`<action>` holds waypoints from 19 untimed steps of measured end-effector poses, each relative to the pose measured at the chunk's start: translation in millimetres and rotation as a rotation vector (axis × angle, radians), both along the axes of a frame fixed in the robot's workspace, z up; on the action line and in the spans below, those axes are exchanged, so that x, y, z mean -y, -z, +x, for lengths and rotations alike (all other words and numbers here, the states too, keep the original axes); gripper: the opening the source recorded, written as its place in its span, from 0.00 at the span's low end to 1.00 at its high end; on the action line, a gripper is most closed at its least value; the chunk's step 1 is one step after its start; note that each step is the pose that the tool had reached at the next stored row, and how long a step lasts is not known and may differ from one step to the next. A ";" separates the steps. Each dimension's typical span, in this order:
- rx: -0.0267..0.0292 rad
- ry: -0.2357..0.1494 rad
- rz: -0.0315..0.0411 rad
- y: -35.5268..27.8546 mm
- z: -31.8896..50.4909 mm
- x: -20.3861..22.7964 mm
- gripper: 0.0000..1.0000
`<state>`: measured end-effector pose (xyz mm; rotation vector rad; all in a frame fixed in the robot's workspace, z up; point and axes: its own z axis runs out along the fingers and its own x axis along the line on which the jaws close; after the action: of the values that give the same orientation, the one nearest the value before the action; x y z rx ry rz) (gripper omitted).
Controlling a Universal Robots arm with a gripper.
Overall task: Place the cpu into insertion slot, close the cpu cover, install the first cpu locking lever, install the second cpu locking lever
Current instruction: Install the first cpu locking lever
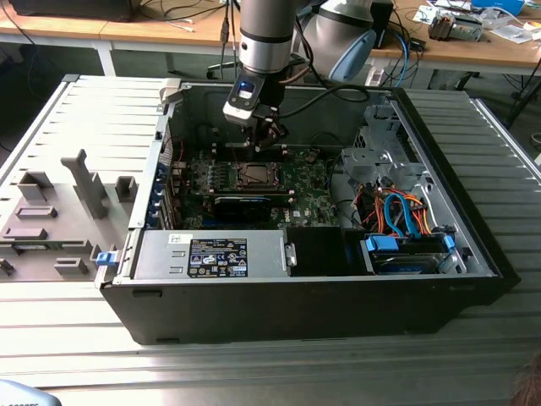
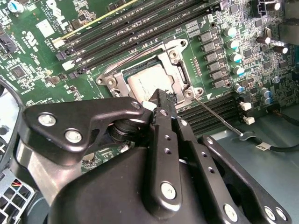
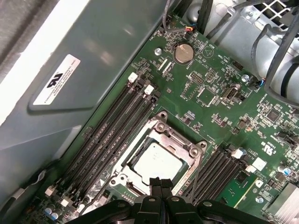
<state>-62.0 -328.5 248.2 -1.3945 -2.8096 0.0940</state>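
1. Ribbed metal table (image 1: 473, 355) is seen carrying one open computer case (image 1: 296, 313), with wooden desks (image 1: 152, 30) behind it.
2. One gripper (image 1: 269, 135) is held inside the case, just above the green circuit board (image 3: 210, 93).
3. Its two fingers (image 3: 153, 184) are pressed together in the first wrist view, and nothing is seen clamped between them.
4. One chip (image 3: 156, 161) is seated in the socket directly under the fingertips.
5. One cover (image 3: 180, 137) is laid flat, framing the chip.
6. One thin wire lever (image 2: 219, 116) is seen slanting away from the socket corner just beside the fingertips.
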 end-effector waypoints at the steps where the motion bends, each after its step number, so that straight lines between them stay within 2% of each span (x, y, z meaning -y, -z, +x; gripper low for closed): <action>1: 0.0000 -0.003 0.0000 0.0 0.0 0.0 0.11; 19: 0.0000 -0.055 0.0000 0.0 0.0 0.0 0.11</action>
<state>-62.0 -328.5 248.2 -1.3173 -2.8485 0.0942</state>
